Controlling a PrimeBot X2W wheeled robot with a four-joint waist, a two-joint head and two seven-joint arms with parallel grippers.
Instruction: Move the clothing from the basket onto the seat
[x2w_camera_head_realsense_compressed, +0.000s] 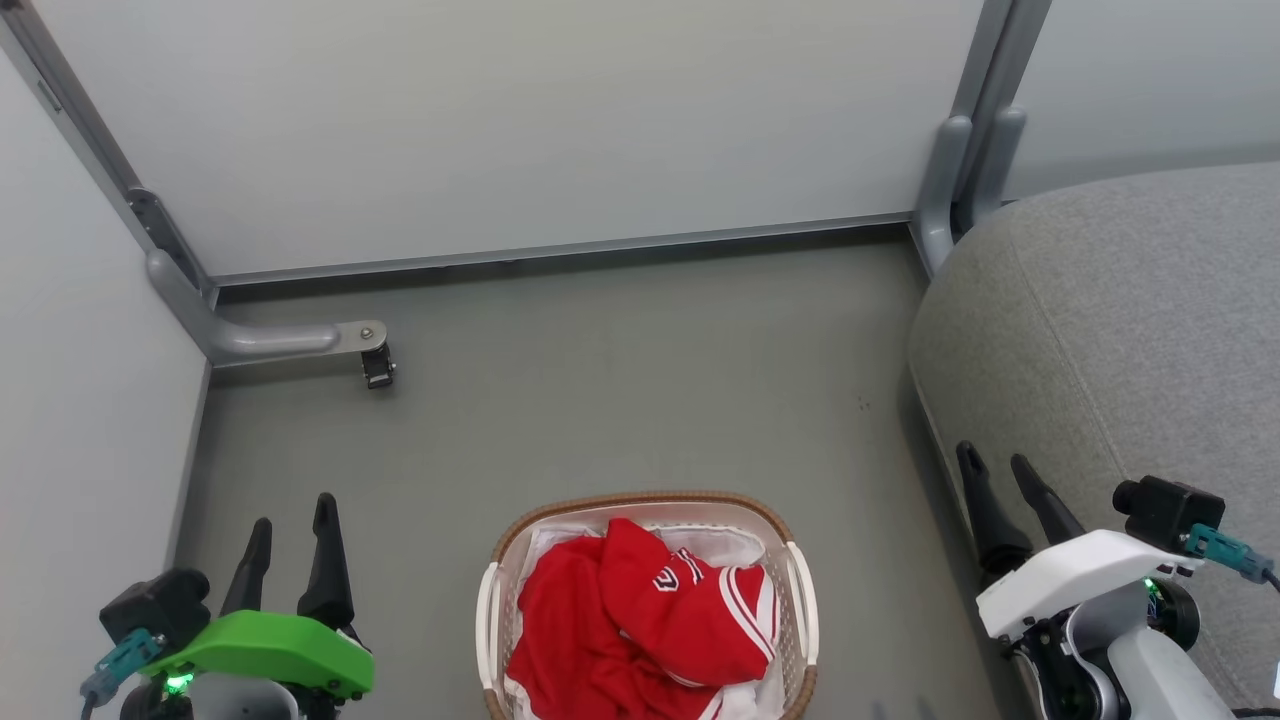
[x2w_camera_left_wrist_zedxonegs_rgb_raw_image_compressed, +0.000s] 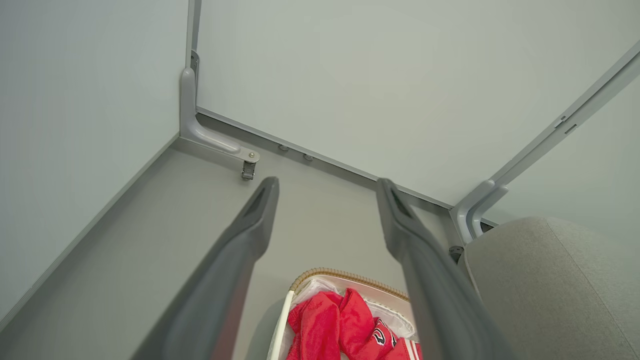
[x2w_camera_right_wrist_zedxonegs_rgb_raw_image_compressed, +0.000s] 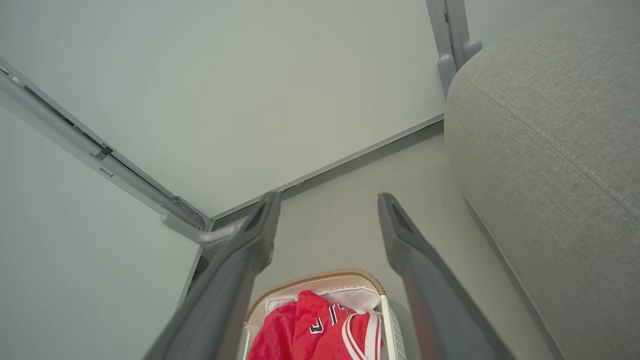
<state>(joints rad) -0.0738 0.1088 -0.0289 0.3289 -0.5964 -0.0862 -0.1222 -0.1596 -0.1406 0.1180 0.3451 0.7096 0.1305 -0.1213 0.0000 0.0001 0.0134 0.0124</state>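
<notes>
Bright red fabric clothing (x2w_camera_head_realsense_compressed: 620, 620) lay in the oval cream plastic basket (x2w_camera_head_realsense_compressed: 650, 497); left gripper (x2w_camera_head_realsense_compressed: 293, 510) and right gripper (x2w_camera_head_realsense_compressed: 992, 453) stood released.

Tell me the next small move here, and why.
Probably swing the right gripper left and down over the clothing. It and the left gripper stand open and empty on either side of the basket. The red pile lies inside it, and the seat is on the right, so that arm likely has the shorter carry.
</notes>
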